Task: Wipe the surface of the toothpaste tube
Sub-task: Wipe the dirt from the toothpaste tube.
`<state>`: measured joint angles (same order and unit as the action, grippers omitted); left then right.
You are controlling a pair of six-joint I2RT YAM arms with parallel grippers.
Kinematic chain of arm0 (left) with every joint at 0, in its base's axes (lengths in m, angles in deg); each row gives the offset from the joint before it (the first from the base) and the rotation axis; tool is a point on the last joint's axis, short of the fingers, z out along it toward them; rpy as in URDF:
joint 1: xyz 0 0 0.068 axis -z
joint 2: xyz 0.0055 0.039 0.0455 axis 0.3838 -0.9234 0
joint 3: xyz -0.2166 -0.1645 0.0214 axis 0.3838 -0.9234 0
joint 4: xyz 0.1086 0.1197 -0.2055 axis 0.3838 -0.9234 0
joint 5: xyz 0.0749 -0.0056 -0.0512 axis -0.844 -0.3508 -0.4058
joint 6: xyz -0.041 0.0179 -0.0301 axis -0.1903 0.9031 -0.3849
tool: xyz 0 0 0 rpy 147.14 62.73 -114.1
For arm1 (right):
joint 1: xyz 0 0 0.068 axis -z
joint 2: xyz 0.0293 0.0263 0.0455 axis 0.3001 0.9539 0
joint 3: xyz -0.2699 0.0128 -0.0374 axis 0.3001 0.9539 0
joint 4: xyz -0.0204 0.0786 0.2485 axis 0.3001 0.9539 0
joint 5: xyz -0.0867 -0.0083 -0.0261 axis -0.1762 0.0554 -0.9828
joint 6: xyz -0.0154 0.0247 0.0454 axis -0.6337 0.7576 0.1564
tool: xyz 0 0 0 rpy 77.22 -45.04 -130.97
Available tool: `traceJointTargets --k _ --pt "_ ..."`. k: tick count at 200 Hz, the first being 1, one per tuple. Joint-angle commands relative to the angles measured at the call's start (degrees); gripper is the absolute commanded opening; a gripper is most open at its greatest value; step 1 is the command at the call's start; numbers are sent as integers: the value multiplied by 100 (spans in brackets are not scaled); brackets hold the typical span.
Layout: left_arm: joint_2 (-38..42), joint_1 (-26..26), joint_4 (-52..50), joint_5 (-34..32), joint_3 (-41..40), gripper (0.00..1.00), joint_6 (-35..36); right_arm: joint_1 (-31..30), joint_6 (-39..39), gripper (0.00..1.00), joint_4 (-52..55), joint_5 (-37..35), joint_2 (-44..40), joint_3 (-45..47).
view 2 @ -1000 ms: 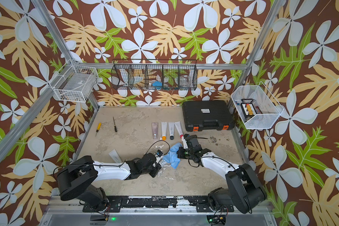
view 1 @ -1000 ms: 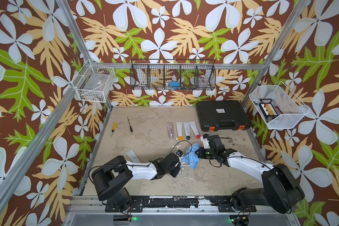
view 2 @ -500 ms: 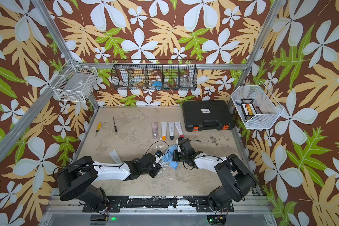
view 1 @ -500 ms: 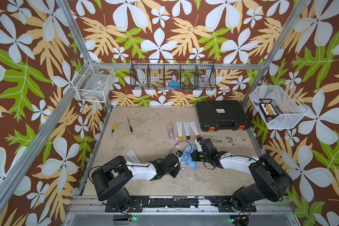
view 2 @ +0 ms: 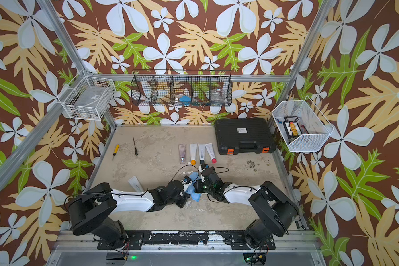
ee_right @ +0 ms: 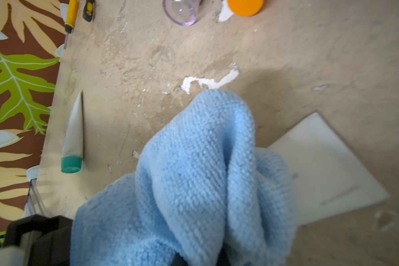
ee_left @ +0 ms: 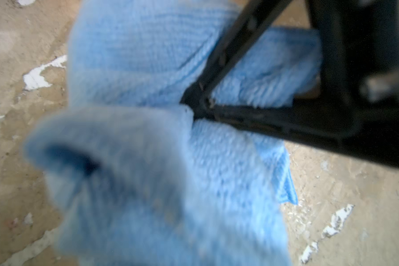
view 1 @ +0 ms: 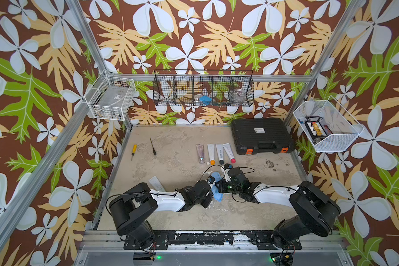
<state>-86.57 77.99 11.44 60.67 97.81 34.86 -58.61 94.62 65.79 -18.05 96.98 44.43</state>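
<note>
Jaws of the right gripper (ee_left: 192, 108) clench a blue cloth (ee_right: 194, 172); the left gripper (view 1: 211, 187), jaws partly open, sits just left of it; a white toothpaste tube (ee_right: 320, 172) lies on the desk (ee_right: 286, 57) just right of the cloth.

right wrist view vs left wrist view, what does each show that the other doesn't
Only the right wrist view: a green-capped tube, an orange cap, a yellow screwdriver and the leaf-patterned wall. Only the left wrist view: the right gripper, shut, tips against the blue cloth. Both: that cloth, large and close, over the beige table.
</note>
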Motion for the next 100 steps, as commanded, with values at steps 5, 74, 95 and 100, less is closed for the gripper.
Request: traceJointTargets --k 5,74,95,100 --pt "-49 -32 152 145 0 16 34 -111 182 0 421 600 114 -15" --pt "-27 -40 143 170 -20 16 50 -73 -169 0 657 119 436 -100" --pt "-12 -44 138 154 -29 16 51 -8 -299 0 813 -79 382 -89" --pt "-10 -40 140 156 -23 16 48 14 -332 0 841 -121 344 -77"
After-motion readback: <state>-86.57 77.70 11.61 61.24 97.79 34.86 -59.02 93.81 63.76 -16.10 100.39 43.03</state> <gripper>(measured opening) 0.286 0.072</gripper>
